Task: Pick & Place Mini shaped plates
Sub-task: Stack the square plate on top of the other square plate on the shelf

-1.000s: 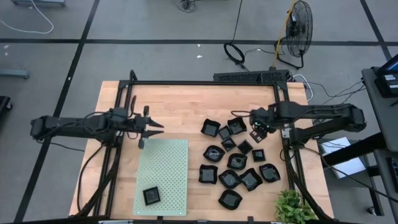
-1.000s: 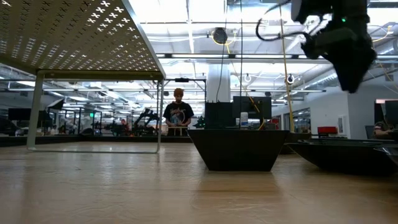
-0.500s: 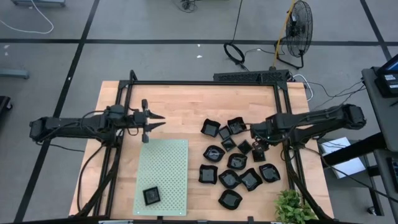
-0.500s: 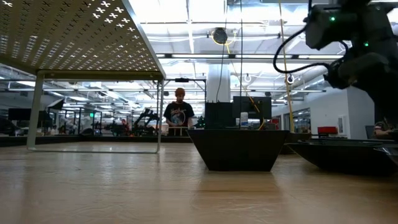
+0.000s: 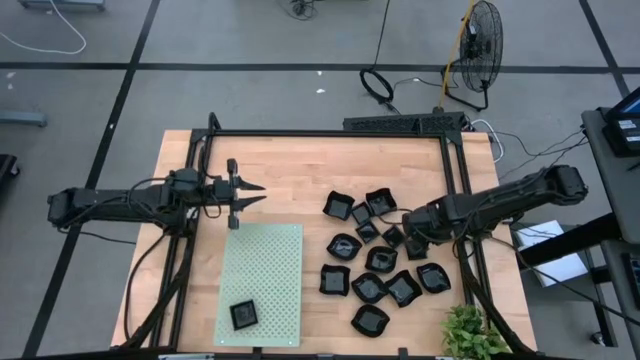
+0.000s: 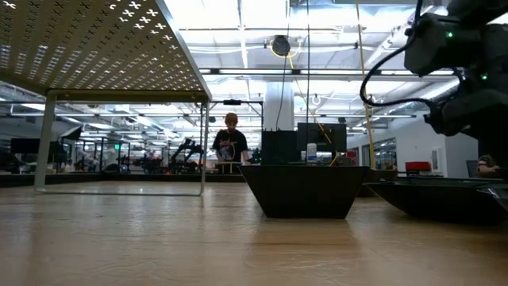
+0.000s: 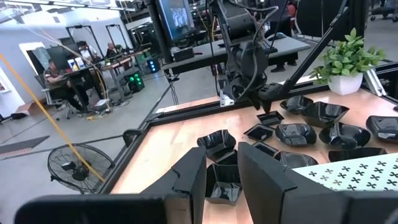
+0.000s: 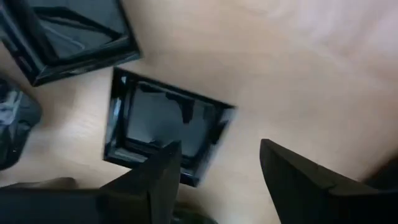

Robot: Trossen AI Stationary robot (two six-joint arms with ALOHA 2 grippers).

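The right gripper [image 5: 415, 240] was low over the right side of the desk [image 5: 300, 170], at the right edge of the cluster of mini shaped plates [image 5: 380, 262]. In the right wrist view its fingers [image 8: 155, 177] stood wide apart, straddling one edge of a square plate [image 8: 165, 127] lying flat on the wood (whether they touched it, I cannot tell). Another square plate [image 8: 68, 31] lay just beside it.

The cluster covered the right half of the desk, a dozen or so black dishes sitting close together. One more plate [image 5: 243, 315] sat alone on the near end of the pale green perforated mat [image 5: 262, 270].

The left gripper [image 5: 243, 198] hovered above the desk just beyond the mat's far edge, its fingers [image 7: 193, 177] parted with nothing between them.

A person [image 6: 230, 143] stood in the room behind the desk.
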